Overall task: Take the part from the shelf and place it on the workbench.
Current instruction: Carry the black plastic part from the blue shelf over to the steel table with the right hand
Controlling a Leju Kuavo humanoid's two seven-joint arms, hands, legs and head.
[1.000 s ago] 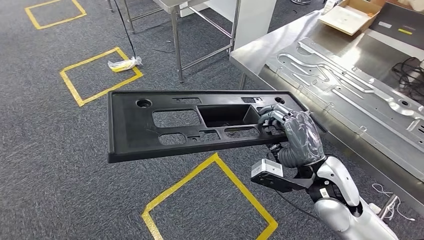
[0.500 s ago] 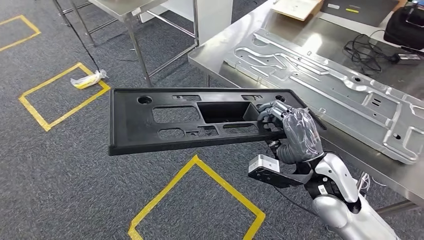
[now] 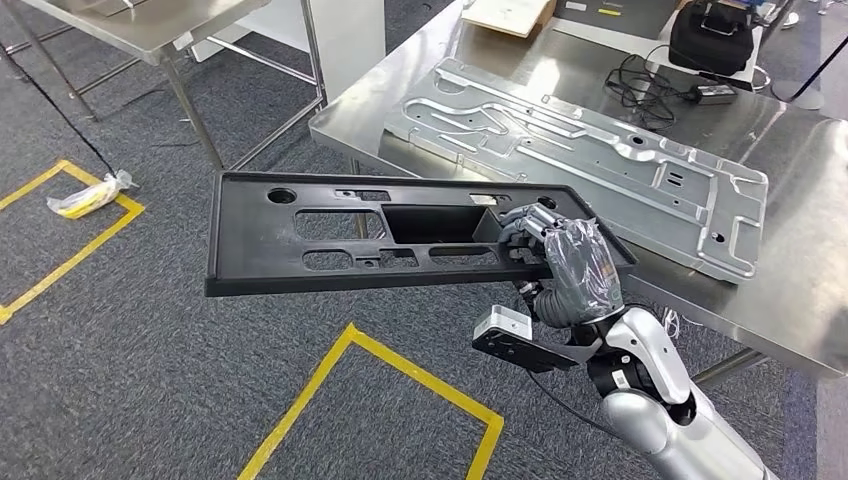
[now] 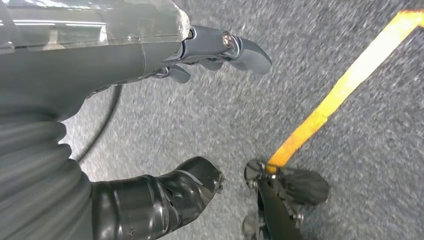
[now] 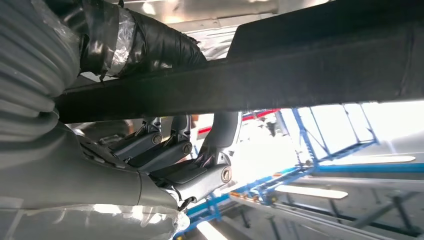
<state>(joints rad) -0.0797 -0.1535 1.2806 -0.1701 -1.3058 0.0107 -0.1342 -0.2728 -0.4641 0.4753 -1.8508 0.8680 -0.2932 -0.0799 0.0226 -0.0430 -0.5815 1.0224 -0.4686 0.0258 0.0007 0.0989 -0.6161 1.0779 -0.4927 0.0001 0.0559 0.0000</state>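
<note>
The part is a long flat black plastic panel [image 3: 340, 235] with several cut-outs and a recessed box in its middle. My right hand [image 3: 562, 262] grips it at its right end and holds it level above the carpet, its right end close to the edge of the steel workbench [image 3: 800, 290]. From the right wrist view the panel [image 5: 280, 65] crosses as a dark bar, with the thumb over it and the fingers [image 5: 165, 150] curled underneath. My left hand [image 4: 150, 125] hangs over the carpet, fingers apart, holding nothing.
A large stamped metal sheet [image 3: 590, 140] lies on the workbench, with a black bag [image 3: 712, 35], cables and a cardboard box [image 3: 505, 14] behind it. Another steel table [image 3: 150, 25] stands at the back left. Yellow tape squares [image 3: 380, 360] mark the carpet; a yellow wrapper [image 3: 88, 197] lies left.
The whole view has swung to the right, bringing the workbench closer and more to the centre. The panel stays gripped in my right hand in the same way.
</note>
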